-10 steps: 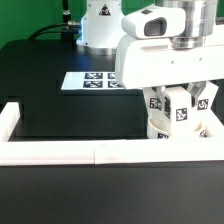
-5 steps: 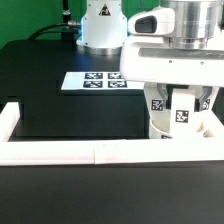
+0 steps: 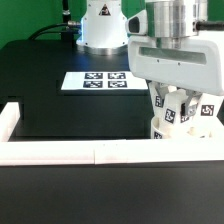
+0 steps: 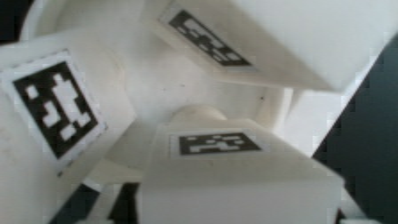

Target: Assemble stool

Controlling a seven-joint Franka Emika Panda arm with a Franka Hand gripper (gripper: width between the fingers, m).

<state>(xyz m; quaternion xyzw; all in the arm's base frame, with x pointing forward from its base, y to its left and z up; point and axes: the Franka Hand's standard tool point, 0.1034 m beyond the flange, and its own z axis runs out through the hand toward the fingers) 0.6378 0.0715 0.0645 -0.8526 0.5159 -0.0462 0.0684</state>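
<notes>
Exterior view: I count three tagged legs [image 3: 178, 110] on the seat [image 3: 190, 132], against the rail [image 3: 70, 152], under my gripper [image 3: 180, 98]; grip state I cannot tell. Wrist view shows three tags.

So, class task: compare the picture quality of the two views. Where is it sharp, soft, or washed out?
Exterior view: evenly lit, marker board tags crisp, white border rail bright with little surface detail. Wrist view: very close, leg blocks fill the frame, edges soft and slightly blurred, white faces nearly washed out, tags readable.
</notes>
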